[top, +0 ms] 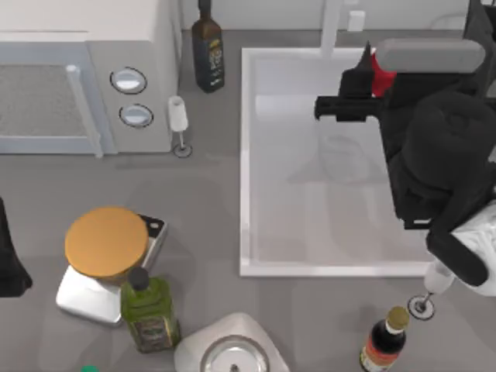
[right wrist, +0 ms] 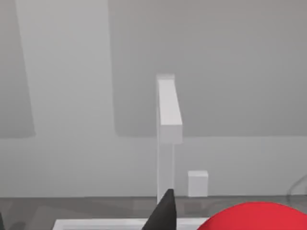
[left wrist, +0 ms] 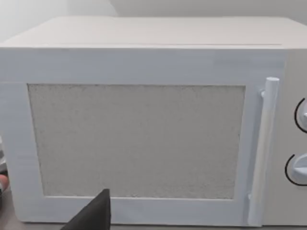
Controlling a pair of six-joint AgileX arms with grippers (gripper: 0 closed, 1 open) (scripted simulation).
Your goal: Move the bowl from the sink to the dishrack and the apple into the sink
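**Top view: right arm's got the apple over the sink**

Top view shows the right gripper [top: 370,74] hanging above the far part of the sink [top: 246,155], with the apple [top: 381,71] pinched between its fingers. Looks to me like it's held up high there so it clears the raised rim before being let down into the basin. In the right wrist view the apple [right wrist: 254,216] sits right by a dark fingertip, with the white faucet [right wrist: 166,134] straight ahead, so the grip reads as closed on the fruit. The sink's bottom looks bare, and I can't spot the bowl or a dishrack anywhere, so can't say where those ended up.

Left arm is parked at the table's left edge, facing the microwave [left wrist: 144,124]. Can't tell how its gripper stands.

Counts: one apple, one sink, one microwave, three bottles, two wine glasses, one orange-lidded container [top: 106,244] on a scale.
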